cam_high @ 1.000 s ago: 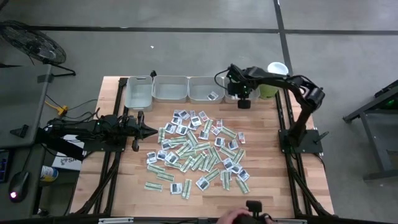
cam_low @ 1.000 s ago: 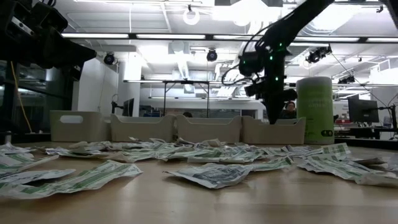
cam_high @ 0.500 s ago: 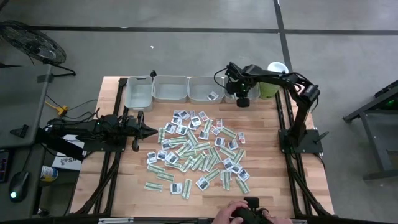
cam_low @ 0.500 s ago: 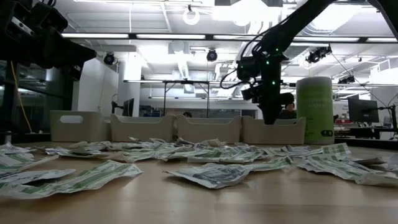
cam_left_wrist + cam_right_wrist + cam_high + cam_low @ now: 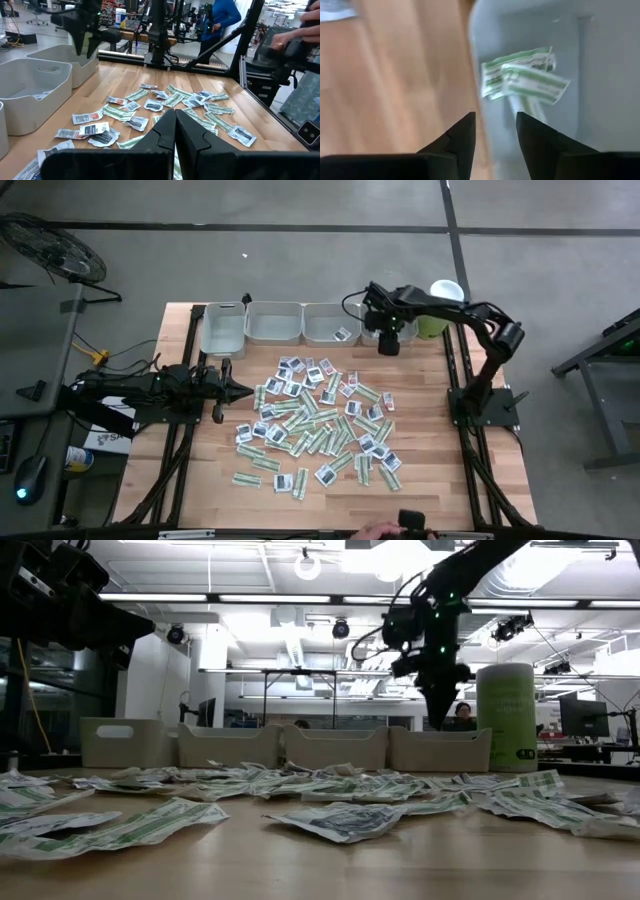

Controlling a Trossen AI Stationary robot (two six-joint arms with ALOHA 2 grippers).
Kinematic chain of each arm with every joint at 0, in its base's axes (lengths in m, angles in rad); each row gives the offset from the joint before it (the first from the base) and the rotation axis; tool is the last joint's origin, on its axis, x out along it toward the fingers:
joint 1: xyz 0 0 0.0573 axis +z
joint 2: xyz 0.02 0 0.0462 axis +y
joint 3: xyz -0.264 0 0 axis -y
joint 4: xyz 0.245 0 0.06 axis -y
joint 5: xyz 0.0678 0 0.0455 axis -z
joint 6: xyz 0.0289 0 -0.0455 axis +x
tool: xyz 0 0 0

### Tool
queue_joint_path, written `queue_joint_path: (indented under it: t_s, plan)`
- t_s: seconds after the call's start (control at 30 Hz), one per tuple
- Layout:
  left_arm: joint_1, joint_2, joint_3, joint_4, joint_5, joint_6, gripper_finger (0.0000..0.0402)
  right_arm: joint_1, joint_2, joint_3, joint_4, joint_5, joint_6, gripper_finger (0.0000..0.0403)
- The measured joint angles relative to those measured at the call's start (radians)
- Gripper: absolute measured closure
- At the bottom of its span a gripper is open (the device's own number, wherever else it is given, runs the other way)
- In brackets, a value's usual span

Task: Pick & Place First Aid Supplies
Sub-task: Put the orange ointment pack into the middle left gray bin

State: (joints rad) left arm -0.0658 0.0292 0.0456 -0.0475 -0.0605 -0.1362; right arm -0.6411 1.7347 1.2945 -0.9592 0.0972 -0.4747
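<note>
With jaws apart, the right gripper [image 5: 495, 131] hangs over the upper-right tray [image 5: 600, 60] holding green-white strips [image 5: 525, 80], indicating release; next, fetch another from the pile [image 5: 318, 420]; the left gripper [image 5: 232, 390] waits, jaws together.

The right gripper [image 5: 494, 131] has risen above the rightmost grey plastic tray [image 5: 372, 332], fingers now parted, with green-white strip sachets [image 5: 522, 80] lying loose in the tray below it.

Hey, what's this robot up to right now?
It is sorting first aid sachets from the table into grey trays. The right gripper hangs open over the rightmost tray, where green-white strips lie loose. The left gripper waits shut at the table's left side.
</note>
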Motion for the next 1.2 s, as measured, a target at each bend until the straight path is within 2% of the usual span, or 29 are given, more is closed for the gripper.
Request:
queue_joint_path:
  t_s: [0.17, 0.37, 0.5, 0.73, 0.97, 1.2]
  plan:
    - [0.0, 0.0, 0.0, 0.0, 0.0, 0.0, 0.0401, 0.076, -0.059, 0.0, -0.123, -0.046, 0.13, 0.0269]
    - [0.0, 0.0, 0.0, 0.0, 0.0, 0.0, 0.0401, 0.172, -0.08, -0.001, -0.256, -0.235, 0.394, 0.0268]
    - [0.0, 0.0, 0.0, 0.0, 0.0, 0.0, 0.0401, 0.238, -0.082, -0.051, -0.227, -0.33, 0.534, 0.027]
    - [0.0, 0.0, 0.0, 0.0, 0.0, 0.0, 0.0401, 0.341, -0.098, -0.195, -0.13, -0.328, 0.744, 0.0269]
    - [0.0, 0.0, 0.0, 0.0, 0.0, 0.0, 0.0401, 0.369, -0.134, -0.358, 0.037, -0.301, 1.005, 0.0269]
    - [0.0, 0.0, 0.0, 0.0, 0.0, 0.0, 0.0401, 0.369, -0.138, -0.447, 0.192, -0.189, 1.104, 0.0269]
